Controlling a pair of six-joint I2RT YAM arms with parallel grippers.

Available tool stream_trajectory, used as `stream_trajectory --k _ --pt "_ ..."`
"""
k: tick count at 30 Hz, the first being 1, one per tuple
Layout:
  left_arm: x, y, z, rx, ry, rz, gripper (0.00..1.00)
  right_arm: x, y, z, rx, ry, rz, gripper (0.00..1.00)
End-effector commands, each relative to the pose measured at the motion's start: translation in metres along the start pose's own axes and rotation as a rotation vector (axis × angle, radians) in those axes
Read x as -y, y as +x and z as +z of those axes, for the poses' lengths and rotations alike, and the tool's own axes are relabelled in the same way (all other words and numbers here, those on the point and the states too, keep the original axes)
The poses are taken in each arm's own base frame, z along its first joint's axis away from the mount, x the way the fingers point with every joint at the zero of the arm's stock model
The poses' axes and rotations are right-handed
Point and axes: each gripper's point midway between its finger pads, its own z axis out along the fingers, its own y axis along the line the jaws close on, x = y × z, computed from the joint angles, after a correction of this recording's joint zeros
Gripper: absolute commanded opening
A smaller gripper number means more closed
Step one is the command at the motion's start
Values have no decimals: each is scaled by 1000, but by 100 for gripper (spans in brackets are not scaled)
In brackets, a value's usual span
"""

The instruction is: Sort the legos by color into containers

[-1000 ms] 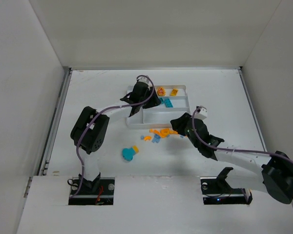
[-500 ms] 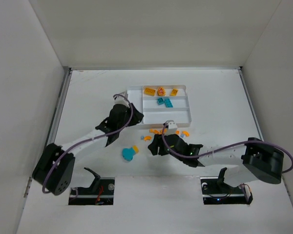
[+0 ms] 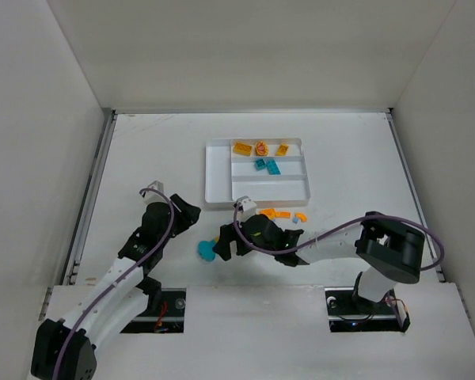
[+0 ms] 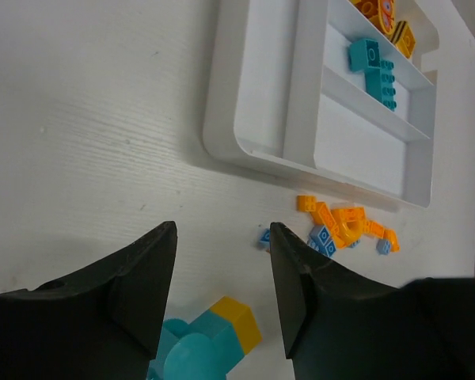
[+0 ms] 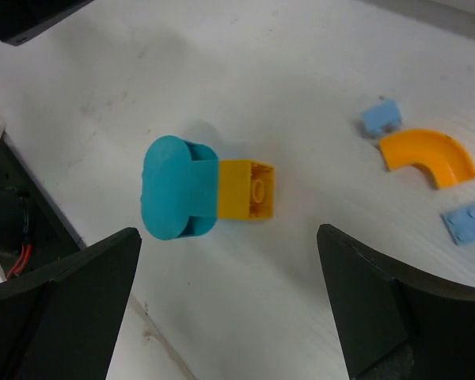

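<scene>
Black fingers (image 5: 71,317) of the right gripper (image 5: 228,261) stand wide apart with nothing between them, above a teal rounded piece (image 5: 174,198) joined to a yellow-orange brick (image 5: 249,190); the piece lies on the table (image 3: 158,150) on the arms' side of the tray (image 3: 218,170), off the tray's near left corner and well apart from it. The left gripper (image 4: 222,261) is likewise spread and empty, hovering just left of that same corner of the tray, its wrist camera looking along the tray's near wall. Near that wall, outside the tray, lies the loose pile of legos (image 4: 344,228): an orange curved bit (image 5: 423,154), more orange bits and small light blue bricks (image 5: 380,117), none touching the tray as far as I can tell. Inside the tray, the farthest long section holds three orange pieces (image 3: 262,147), one with a red mark, and the middle long section holds two teal bricks (image 4: 372,67)
</scene>
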Motion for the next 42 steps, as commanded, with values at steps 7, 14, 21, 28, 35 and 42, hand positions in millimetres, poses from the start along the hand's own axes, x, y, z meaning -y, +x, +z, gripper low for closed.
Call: stream_trajectory --k 7,14,21,28,35,42 --pt "-26 23 -10 -74 -79 -80 54 -31 6 23 -65 -106 -256 100" --pt "-26 30 -16 -106 -74 -97 60 -36 16 27 -68 -69 -438 100" --pt "-38 44 -28 -149 -96 -126 59 -29 21 41 -97 -25 -470 100" --pt "-37 35 -33 -110 -100 -137 58 -44 26 29 -109 -69 -505 85" --pt "-28 24 -28 -87 -79 -118 58 -56 23 0 -133 -157 -473 88" --pt "-26 21 -27 -87 -71 -102 57 -22 8 17 -177 -73 -630 94"
